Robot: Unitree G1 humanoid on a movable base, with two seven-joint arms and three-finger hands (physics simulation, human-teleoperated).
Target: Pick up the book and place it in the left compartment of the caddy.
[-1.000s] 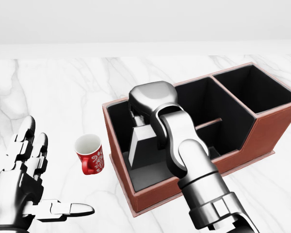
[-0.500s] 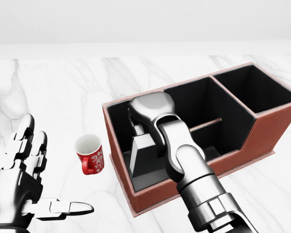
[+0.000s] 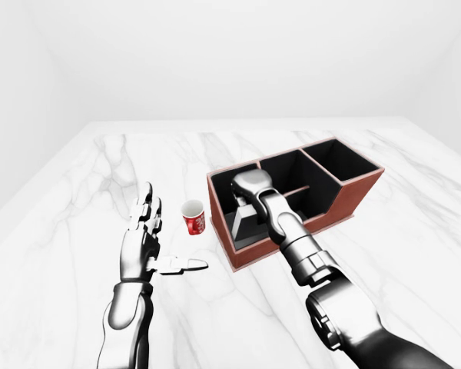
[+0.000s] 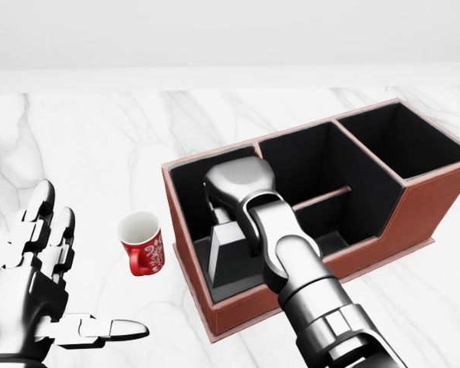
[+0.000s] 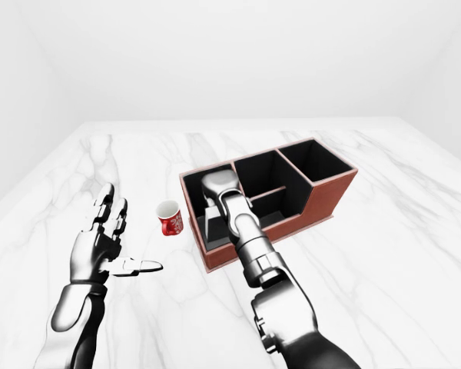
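The placing step looks nearly done: the right hand grips the pale, slab-like book, which stands tilted inside the left compartment of the brown leather-look caddy on the marble desk. Next, probably, release and withdraw upward. The left hand hovers open near the glossy red cup.

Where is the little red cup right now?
In the head view, the red cup stands on the marble table at lower left, just left of the brown caddy and up and right of the robot's open left hand.
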